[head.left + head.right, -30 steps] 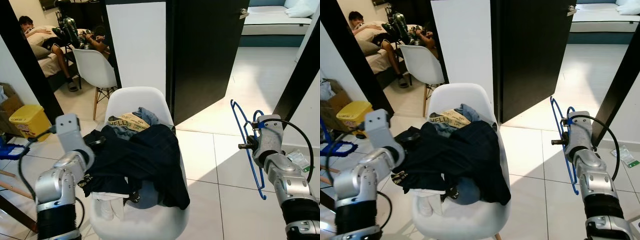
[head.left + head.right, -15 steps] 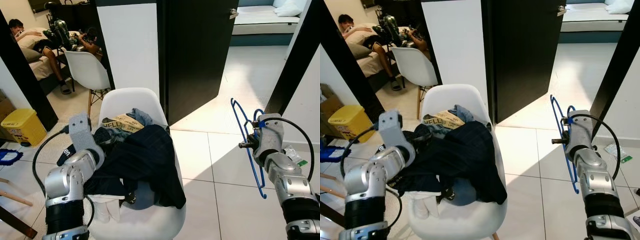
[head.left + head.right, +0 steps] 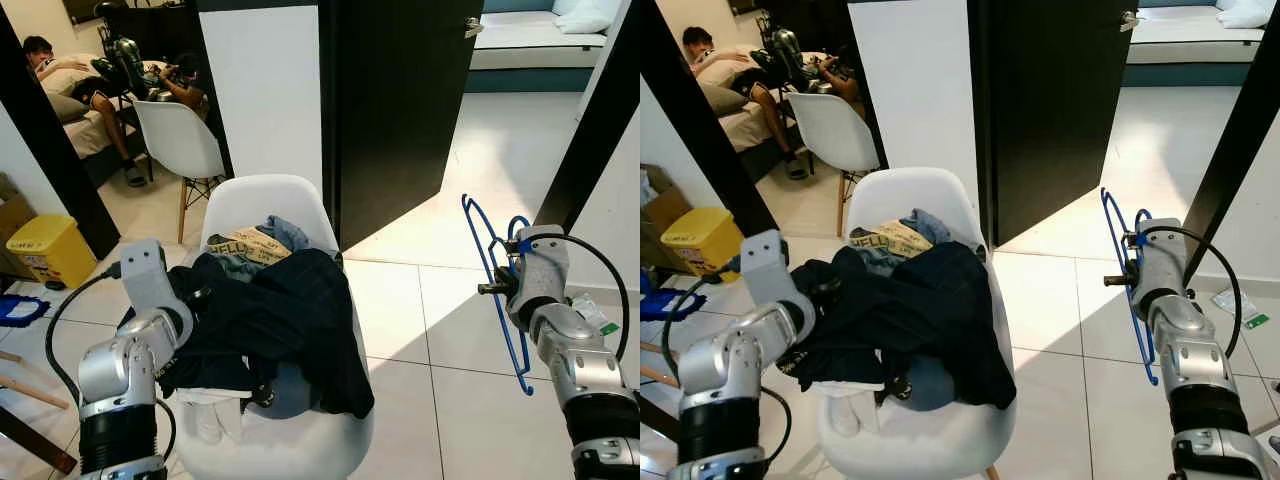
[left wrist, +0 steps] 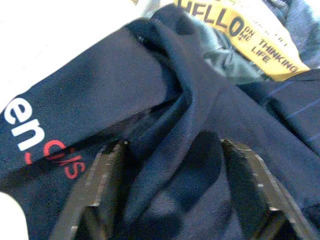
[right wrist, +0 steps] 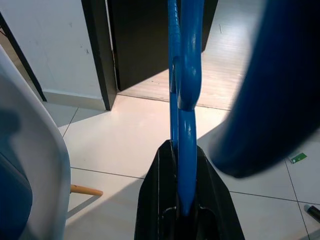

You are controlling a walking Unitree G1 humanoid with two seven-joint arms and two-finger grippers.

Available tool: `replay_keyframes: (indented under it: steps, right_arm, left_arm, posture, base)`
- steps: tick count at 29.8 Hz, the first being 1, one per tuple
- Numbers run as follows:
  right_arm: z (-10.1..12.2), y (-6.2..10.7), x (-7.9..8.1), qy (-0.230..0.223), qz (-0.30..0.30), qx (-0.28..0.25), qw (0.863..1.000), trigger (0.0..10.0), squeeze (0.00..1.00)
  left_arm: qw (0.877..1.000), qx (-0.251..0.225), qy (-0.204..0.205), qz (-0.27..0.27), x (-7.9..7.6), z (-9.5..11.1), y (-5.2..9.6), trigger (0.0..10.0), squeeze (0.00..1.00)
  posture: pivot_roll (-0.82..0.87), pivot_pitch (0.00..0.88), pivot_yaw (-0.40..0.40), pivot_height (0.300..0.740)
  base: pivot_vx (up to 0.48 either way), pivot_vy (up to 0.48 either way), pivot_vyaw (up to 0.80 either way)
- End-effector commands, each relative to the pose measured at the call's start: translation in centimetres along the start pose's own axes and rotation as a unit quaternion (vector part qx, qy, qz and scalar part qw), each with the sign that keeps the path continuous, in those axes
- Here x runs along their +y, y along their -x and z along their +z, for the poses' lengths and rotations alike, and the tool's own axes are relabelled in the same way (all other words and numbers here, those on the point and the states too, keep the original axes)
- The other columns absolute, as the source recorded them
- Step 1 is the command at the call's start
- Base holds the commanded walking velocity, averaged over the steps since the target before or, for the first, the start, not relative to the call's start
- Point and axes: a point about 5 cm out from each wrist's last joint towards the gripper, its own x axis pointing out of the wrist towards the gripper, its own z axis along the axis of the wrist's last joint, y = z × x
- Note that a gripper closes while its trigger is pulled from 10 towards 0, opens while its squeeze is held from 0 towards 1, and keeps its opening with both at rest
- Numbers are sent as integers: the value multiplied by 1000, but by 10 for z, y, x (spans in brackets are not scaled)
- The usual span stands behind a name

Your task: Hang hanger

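Holding: right gripper point(image 3: 497, 290) w/ jaws closed on thin blue wire hanger point(image 3: 493, 282), on its side, clear of floor, off the right side of the white moulded plastic chair point(image 3: 262, 196).
Hanger pos: one shoulder end up; right wrist view shows blue wire point(image 5: 185, 100) running straight betw. the two black fingers point(image 5: 155, 200).
Left gripper: point(image 4: 170, 200) jaws spread, pushed into dark navy garment point(image 3: 280, 320) at the chair's left edge; fabric betw. the fingers, not pinched yet.
Pile: navy clothes heaped on the seat, yellow "HELLO" printed piece point(image 3: 890, 238) near the chair back, white cloth point(image 3: 215, 410) spilling at the front edge.
Risk 1: thin wire could twist in the jaws if loaded off-centre; probably swings.
Risk 2: dragging the garment may pull the rest of the pile off the front edge.
Risk 3: black door point(image 3: 400, 100) close behind; hanger tip could catch on a turn.
View diff: left wrist view gives fabric folds, white/red lettering point(image 4: 45, 145); head views give layout, people point(image 3: 60, 70) in the far room.
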Motion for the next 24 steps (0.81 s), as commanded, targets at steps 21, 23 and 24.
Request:
replay_keyframes:
  steps: [21, 23, 24]
  right_arm:
    - [18, -3, 4, -18, 0, -42, 999, 10000, 0]
    - [19, -4, 5, -19, 0, -43, 999, 10000, 0]
    - [19, -4, 5, -19, 0, -43, 999, 10000, 0]
  left_arm:
    - [966, -207, 27, -150, -28, 114, 12, 0, 0]
    - [954, -253, 20, -158, -29, 140, 21, 0, 0]
    - [954, -253, 20, -158, -29, 140, 21, 0, 0]
  posture:
    - [-41, 0, 49, 740]
    - [-38, 0, 50, 740]
    - [-38, 0, 50, 740]
  base:
    - [0, 0, 0]
    - [0, 0, 0]
    - [0, 0, 0]
